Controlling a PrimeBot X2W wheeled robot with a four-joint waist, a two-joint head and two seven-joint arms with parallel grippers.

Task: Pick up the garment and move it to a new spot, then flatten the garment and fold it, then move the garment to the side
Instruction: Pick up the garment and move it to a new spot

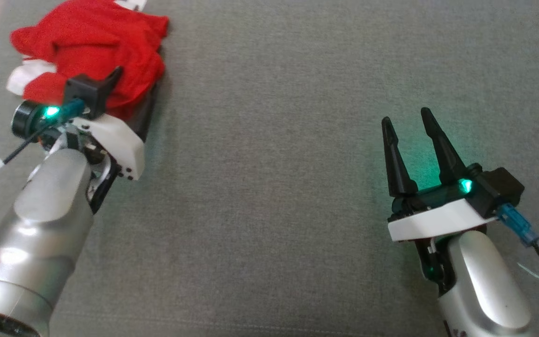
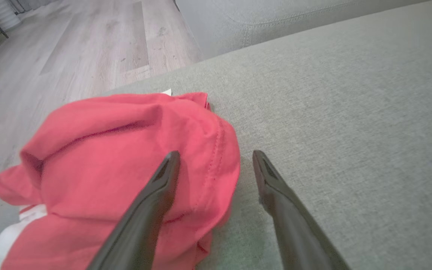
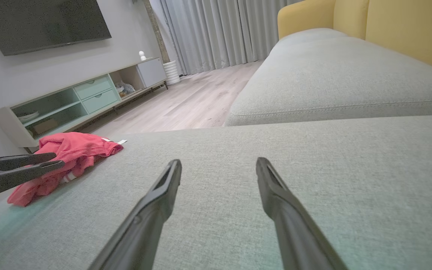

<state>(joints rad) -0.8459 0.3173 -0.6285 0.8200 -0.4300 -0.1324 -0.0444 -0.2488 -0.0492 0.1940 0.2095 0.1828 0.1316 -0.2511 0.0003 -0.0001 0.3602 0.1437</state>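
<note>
The garment is a crumpled red piece with white trim, lying at the far left of the grey sofa cushion. In the left wrist view my left gripper stands open at the garment's right edge, one finger over the red cloth and the other over bare cushion. I cannot tell if it touches the cloth. Nothing sits between the fingers of my right gripper, which is open and far off to the right above bare cushion. The right wrist view has that gripper, the garment and the left gripper.
The cushion's edge runs just beyond the garment, with wooden floor past it. A second grey sofa seat with a yellow backrest lies ahead of the right gripper. A low TV cabinet stands across the room.
</note>
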